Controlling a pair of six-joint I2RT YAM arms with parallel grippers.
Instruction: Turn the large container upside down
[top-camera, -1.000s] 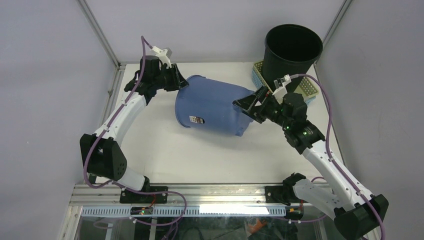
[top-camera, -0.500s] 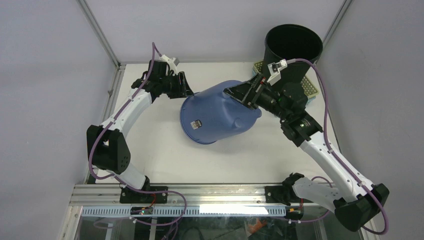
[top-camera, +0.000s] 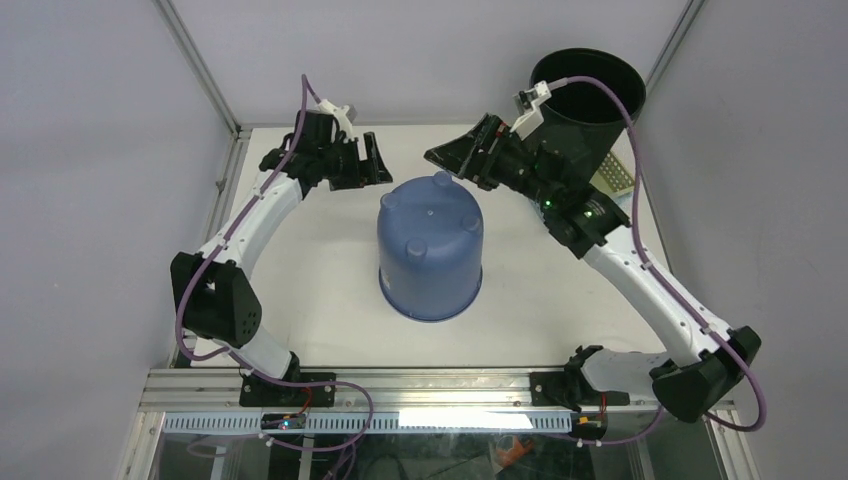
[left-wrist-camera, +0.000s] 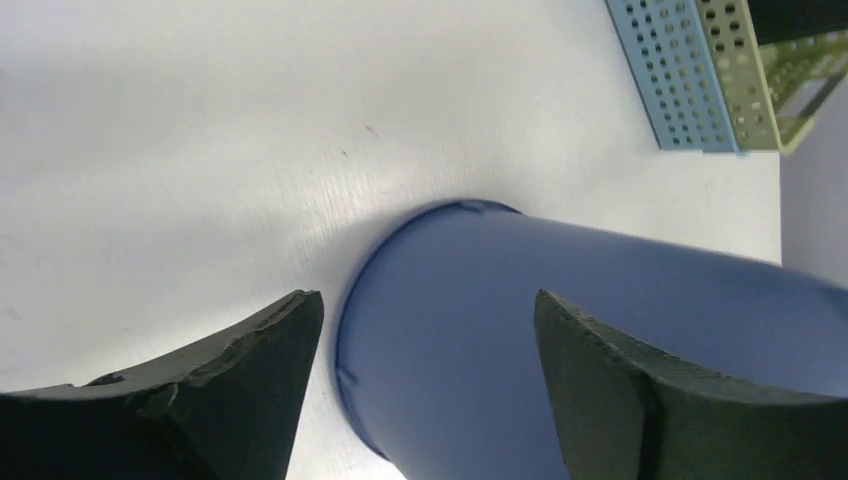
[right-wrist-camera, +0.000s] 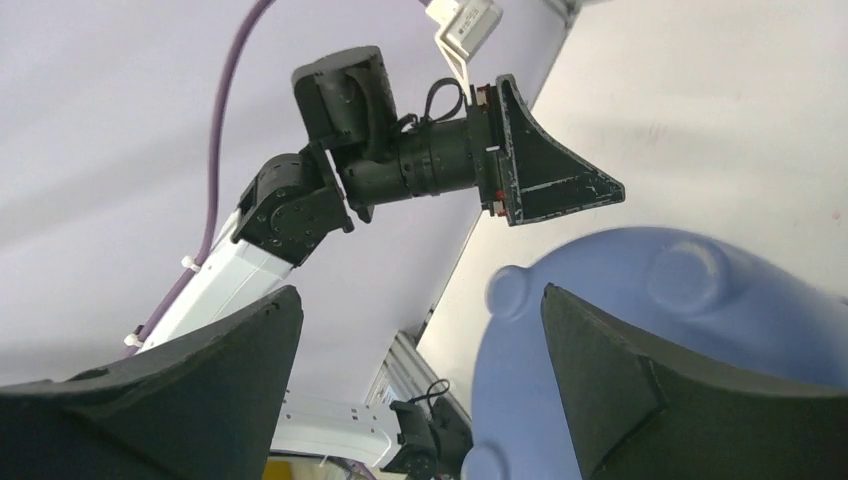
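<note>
A large blue plastic bucket (top-camera: 430, 255), inverted, is flanked by the left gripper (top-camera: 368, 168) and right gripper (top-camera: 452, 165), both spread wide and empty.

Bright, even overhead light; the upturned blue plastic bucket (top-camera: 430, 250) casts a faint shadow. Glare whitens the silver metal rail (top-camera: 480, 420) at six o'clock.
</note>
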